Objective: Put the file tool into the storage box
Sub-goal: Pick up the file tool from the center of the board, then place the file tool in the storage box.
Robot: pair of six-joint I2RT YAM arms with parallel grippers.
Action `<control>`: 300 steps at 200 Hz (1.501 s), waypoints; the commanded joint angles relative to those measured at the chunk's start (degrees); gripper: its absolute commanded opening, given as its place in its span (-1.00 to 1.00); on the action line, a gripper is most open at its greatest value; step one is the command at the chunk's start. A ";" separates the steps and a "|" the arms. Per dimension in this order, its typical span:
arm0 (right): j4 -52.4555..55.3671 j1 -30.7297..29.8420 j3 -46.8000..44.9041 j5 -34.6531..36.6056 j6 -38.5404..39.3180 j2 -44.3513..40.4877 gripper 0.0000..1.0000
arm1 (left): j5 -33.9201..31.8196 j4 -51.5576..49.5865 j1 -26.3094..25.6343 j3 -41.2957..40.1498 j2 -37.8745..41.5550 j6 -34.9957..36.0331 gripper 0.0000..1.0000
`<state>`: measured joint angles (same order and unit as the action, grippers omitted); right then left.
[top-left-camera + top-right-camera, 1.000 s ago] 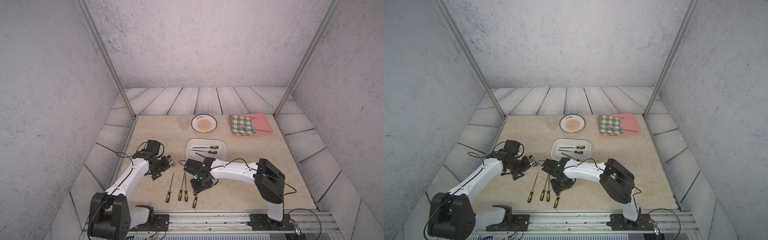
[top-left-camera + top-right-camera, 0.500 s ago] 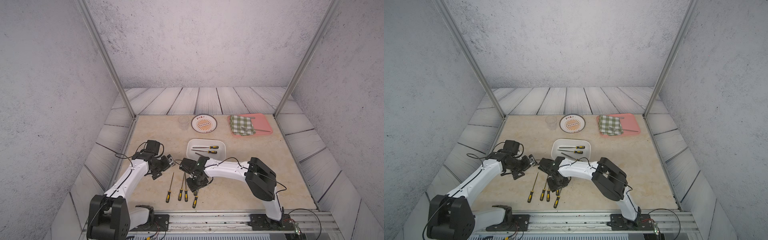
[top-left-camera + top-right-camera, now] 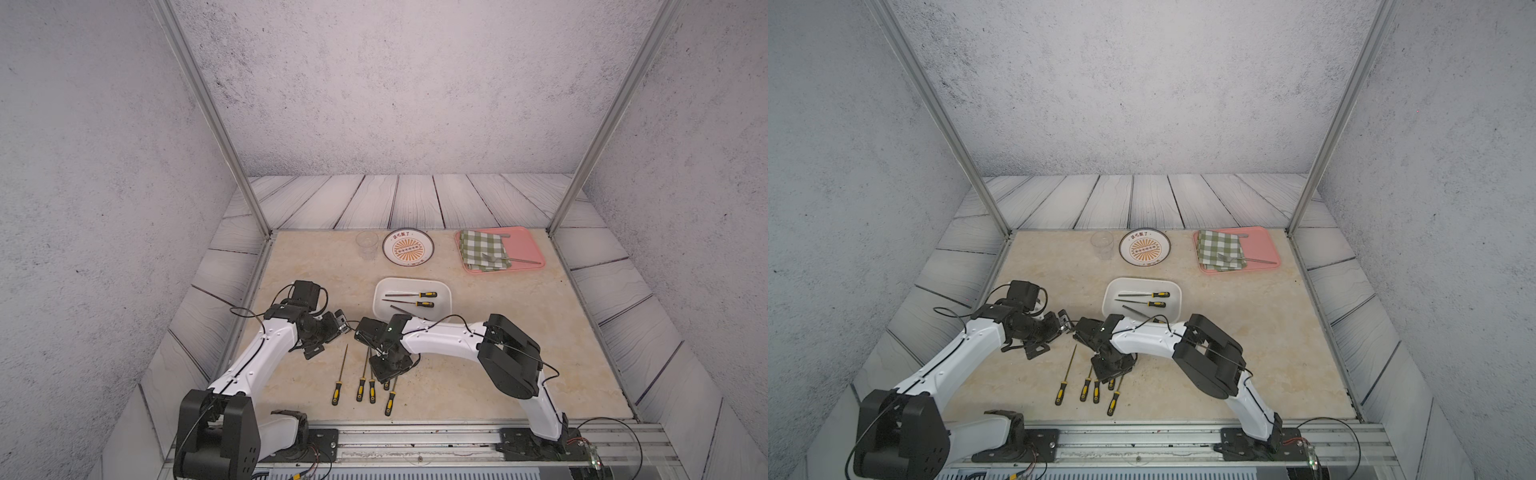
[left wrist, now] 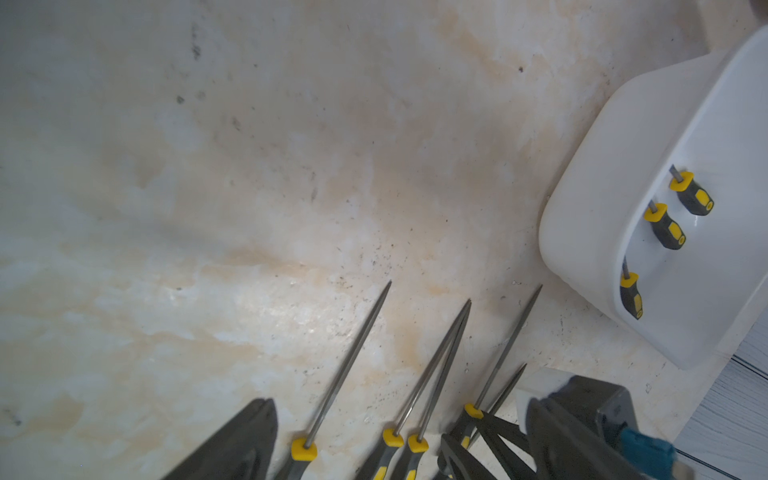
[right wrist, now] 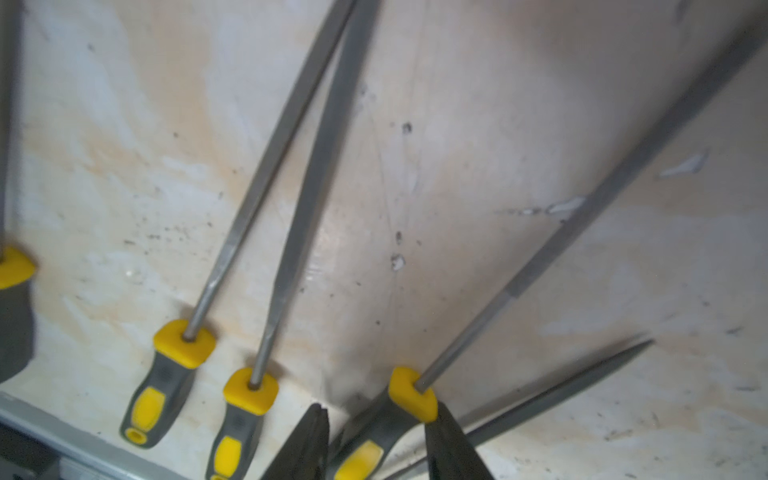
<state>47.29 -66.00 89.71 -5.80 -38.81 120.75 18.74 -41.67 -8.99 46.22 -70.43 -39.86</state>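
White storage box [image 3: 442,309], yellow-grey file handles [image 5: 162,386], seemingly green-checked cloth [image 3: 484,249]

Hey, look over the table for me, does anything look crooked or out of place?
Only small things. On the table, two files in the row meet at their tips in a narrow V instead of lying parallel. In the storage box, the file nearest the arms lies slanted, unlike the other two.

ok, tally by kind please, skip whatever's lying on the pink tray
files: 8 (3 in the storage box, 5 on the table)
storage box: 1
patterned plate: 1
clear cup: 1
pink tray: 1
Total: 12
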 commanded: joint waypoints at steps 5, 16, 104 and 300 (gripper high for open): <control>2.04 -0.19 0.76 3.65 0.56 0.58 -0.16 | 0.03 0.09 0.45 0.13 0.24 1.28 0.99; 2.47 -0.18 1.35 3.49 0.46 1.21 -0.18 | 0.06 0.10 0.47 0.60 -0.02 1.49 1.00; 4.45 -0.10 3.57 5.76 2.14 1.07 -0.60 | -0.62 -1.09 0.46 2.94 -1.48 3.10 0.99; 10.78 13.15 6.85 2.66 30.48 -19.76 -0.68 | 3.38 1.56 0.52 13.03 -8.07 5.18 0.98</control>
<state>56.51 -57.23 95.00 1.78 -17.58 102.94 20.82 -40.18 -8.73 55.66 -77.01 -36.88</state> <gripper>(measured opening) 0.172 0.992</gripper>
